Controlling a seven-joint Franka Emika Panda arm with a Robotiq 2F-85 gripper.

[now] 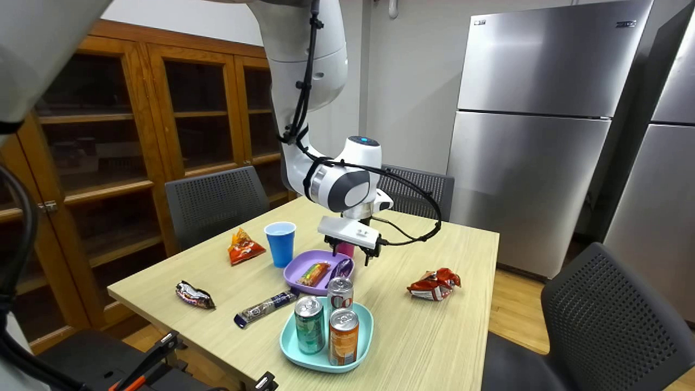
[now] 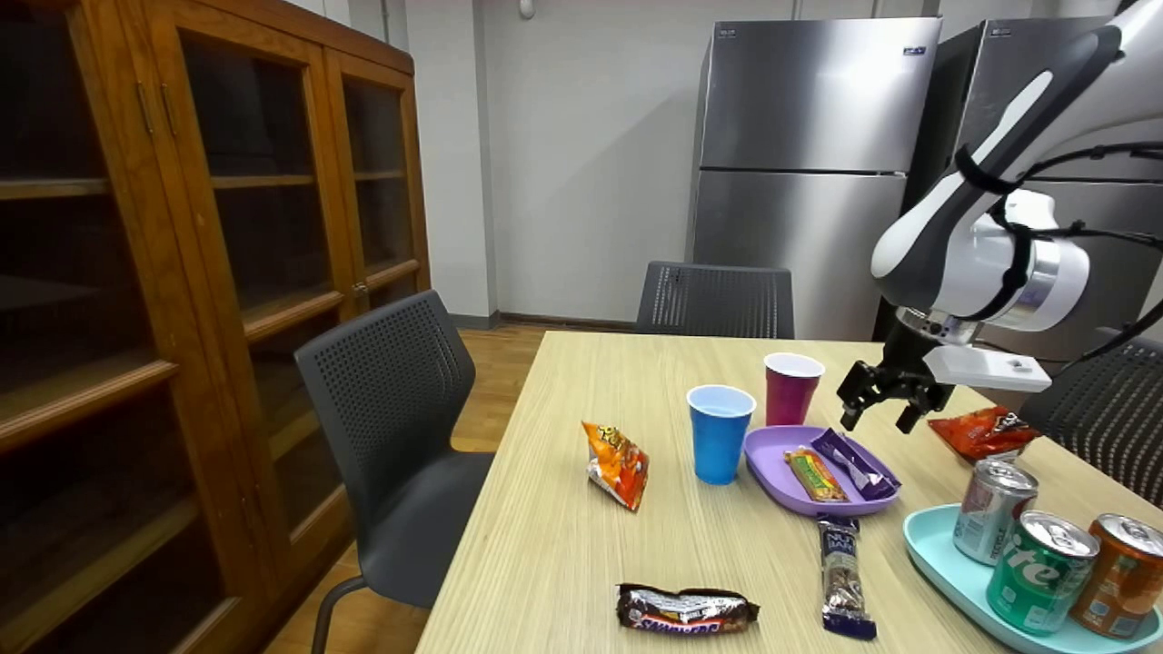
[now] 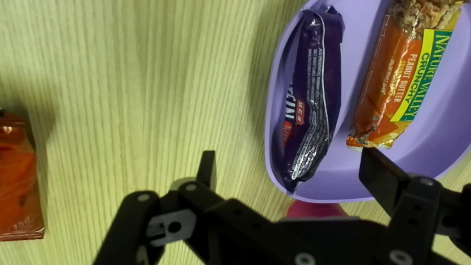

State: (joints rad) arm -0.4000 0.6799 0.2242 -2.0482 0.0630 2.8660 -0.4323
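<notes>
- Your fingers (image 3: 381, 175) stand wide apart, near the purple plate (image 3: 342, 182)
- On it you see 2 wrapped bars (image 3: 399, 84)
- The blue cup (image 2: 720, 440) stands beside this plate

Four bars (image 2: 687, 609), three cans (image 1: 310, 326), two cups (image 2: 720, 438), two bags (image 2: 620, 463), two trays (image 3: 443, 127), one table (image 2: 563, 563) and two fridges (image 1: 526, 190) are counted.

The plate (image 3: 346, 176) looks like smooth, satin plastic. In it, the purple bar (image 3: 316, 92) has glossy, creased film. Under it, the table (image 3: 147, 73) looks like matt, grained wood. Near the plate, the blue cup (image 2: 718, 447) is smooth plastic, the green can's lid (image 1: 309, 306) shiny metal, the gripper (image 3: 289, 158) matt.
</notes>
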